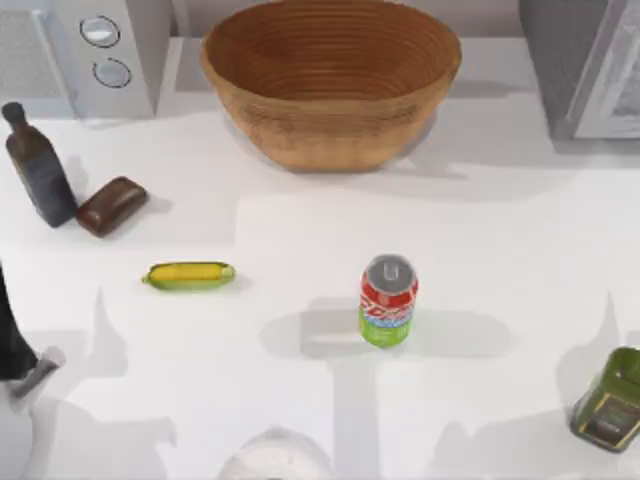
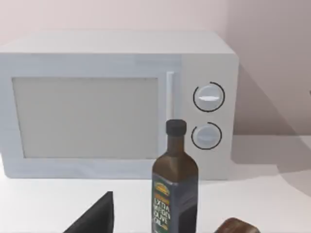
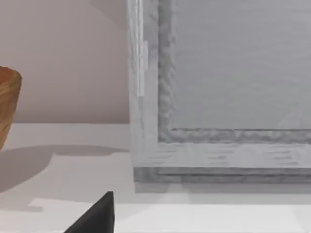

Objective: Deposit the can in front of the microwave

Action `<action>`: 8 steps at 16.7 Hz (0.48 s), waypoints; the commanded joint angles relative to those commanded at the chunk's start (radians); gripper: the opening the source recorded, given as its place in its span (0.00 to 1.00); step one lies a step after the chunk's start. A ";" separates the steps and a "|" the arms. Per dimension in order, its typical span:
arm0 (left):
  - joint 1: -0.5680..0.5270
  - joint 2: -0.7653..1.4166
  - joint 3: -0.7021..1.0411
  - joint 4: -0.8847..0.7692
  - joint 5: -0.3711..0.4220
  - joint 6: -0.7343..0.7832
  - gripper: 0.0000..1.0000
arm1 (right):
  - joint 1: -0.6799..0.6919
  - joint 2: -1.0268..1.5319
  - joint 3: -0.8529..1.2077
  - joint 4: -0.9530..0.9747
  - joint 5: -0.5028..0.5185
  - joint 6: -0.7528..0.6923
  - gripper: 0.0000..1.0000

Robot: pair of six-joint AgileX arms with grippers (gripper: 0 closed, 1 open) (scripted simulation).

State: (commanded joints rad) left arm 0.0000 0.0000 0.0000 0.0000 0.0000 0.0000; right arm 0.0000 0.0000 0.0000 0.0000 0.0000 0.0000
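Red-green can (image 1: 388,301) upright mid-table, microwave (image 1: 85,55) far-left

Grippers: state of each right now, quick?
Left gripper: at the table's left edge, holding nothing; open or shut cannot be told.
Right gripper: facing the darker grey box; state cannot be told.
The can stands free.

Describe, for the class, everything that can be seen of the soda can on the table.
The can is a small metal-looking soda can, red on its upper half with white lettering, bright green below, with a silver lid and pull tab. It stands upright and unopened, as far as one can tell, on the white table, right of centre, in front of the basket. Nothing but the table touches it.
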 joint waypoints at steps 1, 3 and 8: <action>0.000 -0.006 0.015 0.001 0.001 0.000 1.00 | 0.000 0.000 0.000 0.000 0.000 0.000 1.00; -0.005 0.004 0.024 -0.007 0.002 0.000 1.00 | 0.000 0.000 0.000 0.000 0.000 0.000 1.00; -0.094 0.210 0.228 -0.155 0.005 -0.001 1.00 | 0.000 0.000 0.000 0.000 0.000 0.000 1.00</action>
State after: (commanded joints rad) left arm -0.0939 0.2102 0.2278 -0.1555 0.0050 -0.0005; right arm 0.0000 0.0000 0.0000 0.0000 0.0000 0.0000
